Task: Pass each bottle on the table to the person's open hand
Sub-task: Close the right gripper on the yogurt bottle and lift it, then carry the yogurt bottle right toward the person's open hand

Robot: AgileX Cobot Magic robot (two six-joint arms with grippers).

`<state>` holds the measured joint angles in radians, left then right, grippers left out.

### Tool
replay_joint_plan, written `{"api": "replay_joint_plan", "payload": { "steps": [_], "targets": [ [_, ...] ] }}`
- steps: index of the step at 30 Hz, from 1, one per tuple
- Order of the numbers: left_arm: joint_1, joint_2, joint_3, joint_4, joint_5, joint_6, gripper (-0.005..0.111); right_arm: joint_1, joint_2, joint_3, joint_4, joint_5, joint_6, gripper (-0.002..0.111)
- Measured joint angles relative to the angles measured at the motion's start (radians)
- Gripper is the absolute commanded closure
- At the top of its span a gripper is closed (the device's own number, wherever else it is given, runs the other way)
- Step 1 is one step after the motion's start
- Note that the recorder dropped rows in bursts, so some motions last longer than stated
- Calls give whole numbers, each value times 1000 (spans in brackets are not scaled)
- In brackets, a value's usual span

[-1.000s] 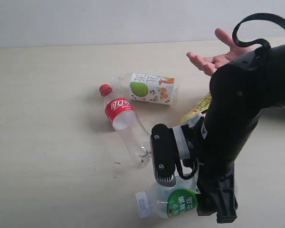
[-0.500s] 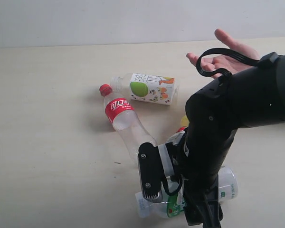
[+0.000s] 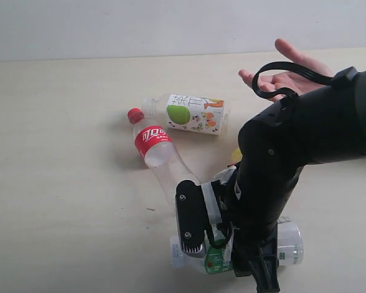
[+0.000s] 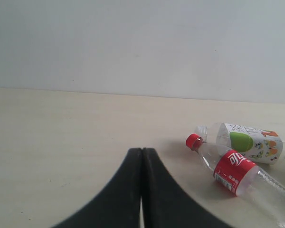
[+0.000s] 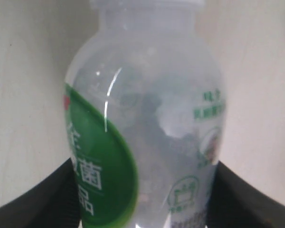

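Observation:
The white-green bottle (image 3: 290, 244) (image 5: 147, 118) lies on the table (image 3: 61, 183) at the near edge. My right gripper (image 3: 226, 256) (image 5: 142, 190) reaches down over it, and both black fingers (image 5: 33, 209) press its sides. The clear bottle with red cap (image 3: 155, 149) (image 4: 235, 171) and the green-apple bottle (image 3: 192, 113) (image 4: 247, 142) lie side by side in the middle. Only a sliver of the yellow bottle (image 3: 236, 155) shows behind my right arm. The person's open hand (image 3: 293, 76) waits palm up at the far right. My left gripper (image 4: 142, 152) is shut and empty above bare table.
My bulky black right arm (image 3: 305, 152) and its looped cable (image 3: 280, 76) hide the table's near right part. A plain pale wall (image 3: 171, 27) stands behind the table's far edge.
My right arm has come down and leftward over the white-green bottle, and its fingers have closed in on the bottle's sides. The bottle has shifted slightly left. The left gripper has stayed still.

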<state>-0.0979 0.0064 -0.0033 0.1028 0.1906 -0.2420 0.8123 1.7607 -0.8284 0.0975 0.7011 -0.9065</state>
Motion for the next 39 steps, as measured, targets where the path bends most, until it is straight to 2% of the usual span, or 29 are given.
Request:
{"api": "replay_joint_plan", "payload": {
  "steps": [3,4,25,31,39],
  "targets": [
    [0,0,0,0,0,0,107,0,0,0,0,0,0,107],
    [0,0,0,0,0,0,107,0,0,0,0,0,0,108],
    [0,0,0,0,0,0,107,0,-60,0,42,50,13,108],
    [0,0,0,0,0,0,107,0,-157,0,55,105,119,108],
    [0,0,0,0,0,0,107,0,-302,-45,29,249,454,108]
  ]
}}
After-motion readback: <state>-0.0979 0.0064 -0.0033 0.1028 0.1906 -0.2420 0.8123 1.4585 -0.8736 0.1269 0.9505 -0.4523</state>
